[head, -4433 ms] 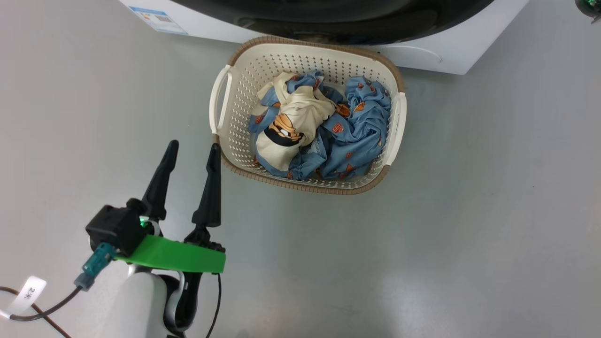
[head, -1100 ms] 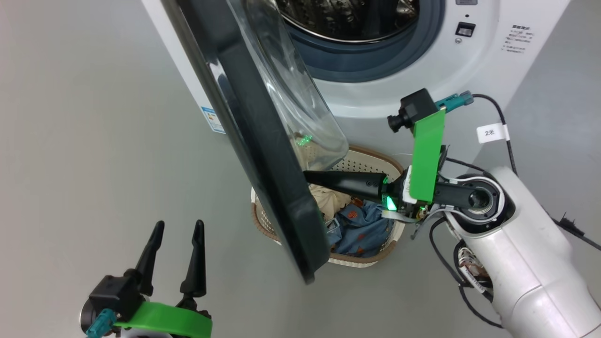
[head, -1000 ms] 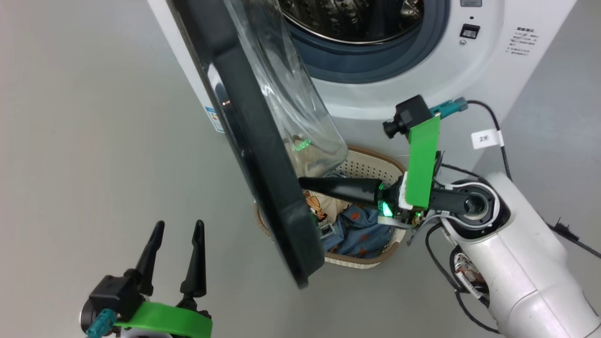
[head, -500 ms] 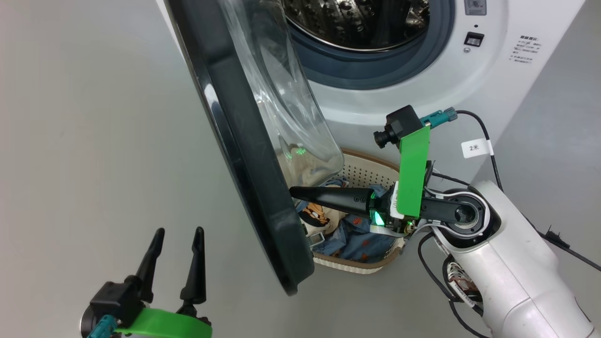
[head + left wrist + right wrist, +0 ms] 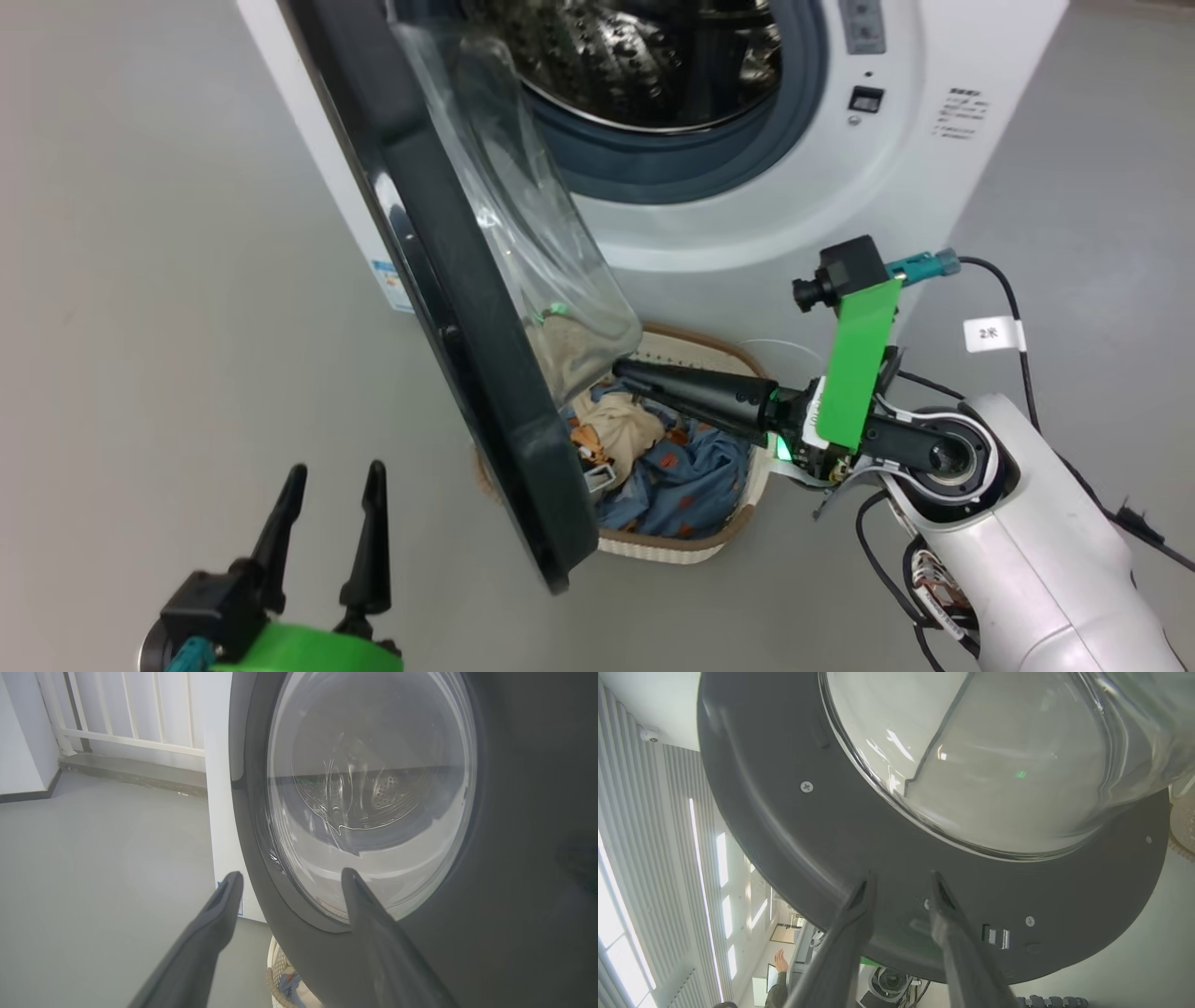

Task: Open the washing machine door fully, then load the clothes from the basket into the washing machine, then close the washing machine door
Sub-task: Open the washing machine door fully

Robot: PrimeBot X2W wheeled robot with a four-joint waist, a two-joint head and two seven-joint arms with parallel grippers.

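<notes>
Grey floor [image 5: 140,280] surrounds the washer [image 5: 747,233], whose door [image 5: 448,280] stands swung open, with the basket [image 5: 672,551] of clothes [image 5: 681,467] just behind its lower edge and partly hidden by it. On the door's inner side the right end effector [image 5: 901,875] is empty, fingers a narrow gap apart and tips at the black rim. The left end effector [image 5: 336,469] hangs wide and empty on the outer side. Opening looks finished: next, I judge, the right arm must draw back from the rim.
</notes>
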